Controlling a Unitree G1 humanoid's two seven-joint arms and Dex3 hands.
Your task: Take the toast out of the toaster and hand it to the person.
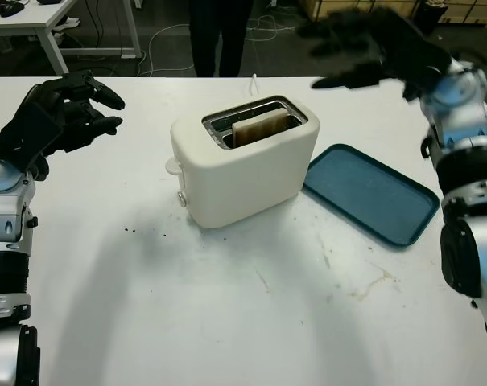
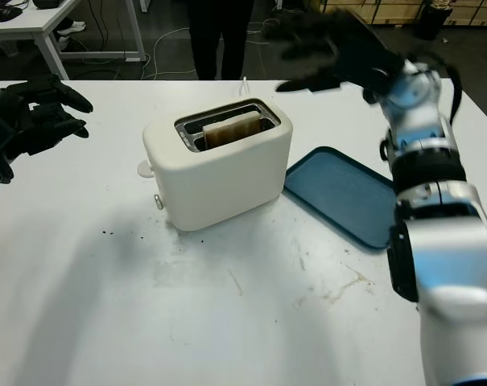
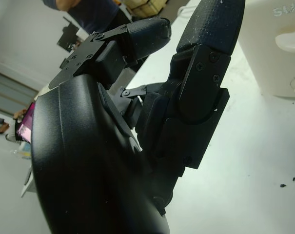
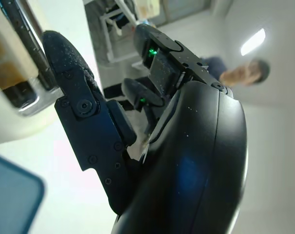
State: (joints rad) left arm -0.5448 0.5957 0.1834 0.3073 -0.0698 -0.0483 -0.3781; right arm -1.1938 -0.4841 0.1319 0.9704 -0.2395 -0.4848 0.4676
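A cream two-slot toaster (image 1: 239, 165) stands in the middle of the white table. A slice of toast (image 1: 260, 129) sticks up out of its nearer slot. My right hand (image 1: 364, 48) is open in the air behind and to the right of the toaster, holding nothing; it is above the table's far edge. My left hand (image 1: 70, 108) is open at the left side of the table, well apart from the toaster. A person (image 1: 219, 36) in dark trousers stands behind the table's far edge.
A blue tray (image 1: 370, 193) lies flat just right of the toaster, one corner near its base. A white cord (image 1: 253, 82) runs back from the toaster. Dark crumbs (image 1: 146, 233) speckle the table in front. Desks and cables lie on the floor beyond.
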